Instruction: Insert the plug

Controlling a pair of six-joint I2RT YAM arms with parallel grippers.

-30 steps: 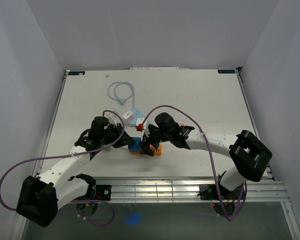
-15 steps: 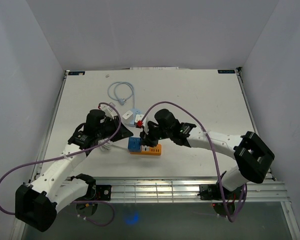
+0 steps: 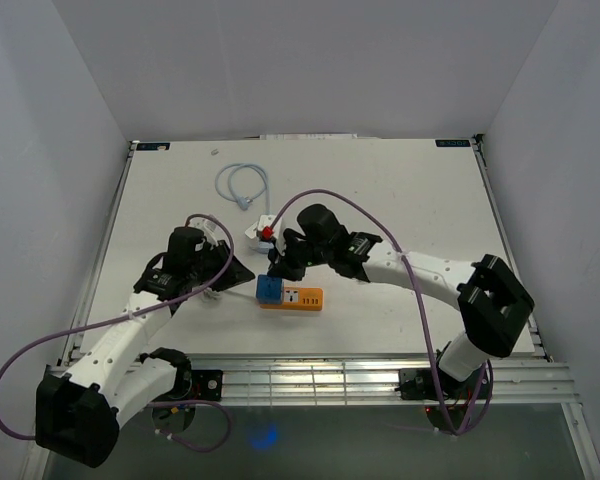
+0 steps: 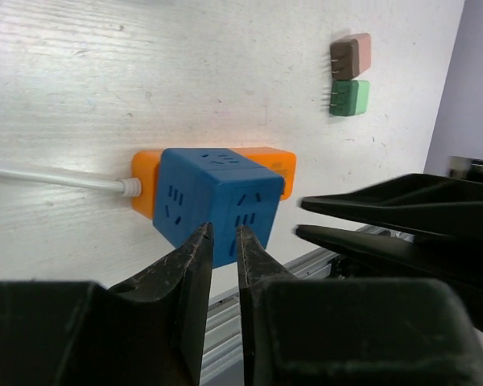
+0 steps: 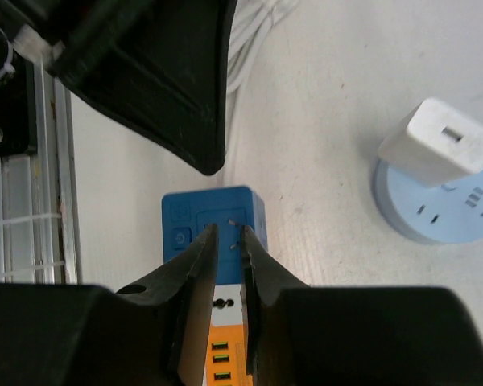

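Above the bench, top view: a second back both grippers crowded onto the orange power strip, the right one spread wide. Since then the left gripper has pulled off to its own side, and the right gripper has lifted clear and drawn its jaws in. The blue cube plug now stands alone on the strip's cord end, just ahead of the left fingertips and just in front of the right ones; no contact visible from this angle. Reading: plug looks seated, so insertion is probably complete and the arms are clearing off. Left wrist view: fingers drawn nearly together, only a slit between them, nothing in it. The cube sits just beyond the tips, flush on the strip, no prongs showing. A white cord runs off to the left of the tips; a brown plug and a green plug lie well beyond, up to the right; the right gripper's black fingers reach in from the right. Right wrist view: fingers likewise almost pressed together and empty, the tips over the cube's top face; touching or hovering, cannot tell. A white charger sits in a pale-blue round socket well off to the right of the tips.
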